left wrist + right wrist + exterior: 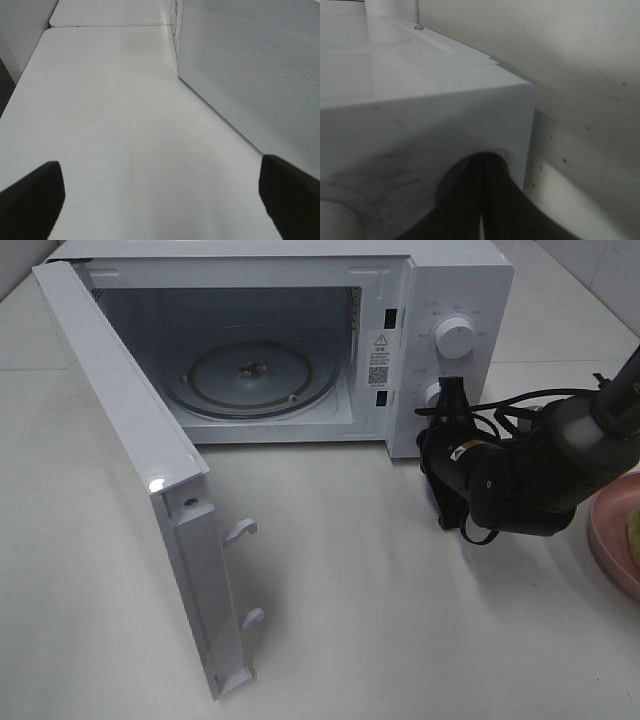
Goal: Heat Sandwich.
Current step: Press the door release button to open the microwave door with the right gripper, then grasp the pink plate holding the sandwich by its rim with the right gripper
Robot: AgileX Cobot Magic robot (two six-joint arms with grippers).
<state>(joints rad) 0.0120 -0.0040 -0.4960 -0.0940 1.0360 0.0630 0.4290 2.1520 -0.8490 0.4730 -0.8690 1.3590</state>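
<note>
The white microwave [455, 300] stands open, its door [130, 455] swung out to the left, with a bare glass turntable [250, 375] inside. Only a yellow-green sliver of the sandwich [633, 528] shows on the pink plate [610, 540] at the right edge. My right gripper [443, 392] is shut, its tips against the control panel by the lower knob [432, 395]. In the right wrist view the shut gripper [484, 167] touches the microwave's corner [515, 115]. My left gripper [160, 200] is open and empty over bare table, out of the exterior view.
The upper knob [456, 337] is above the right gripper. Black cables [510, 415] trail from the right arm. In the left wrist view a perforated white microwave wall [250, 65] stands close beside the gripper. The table [400, 620] is white.
</note>
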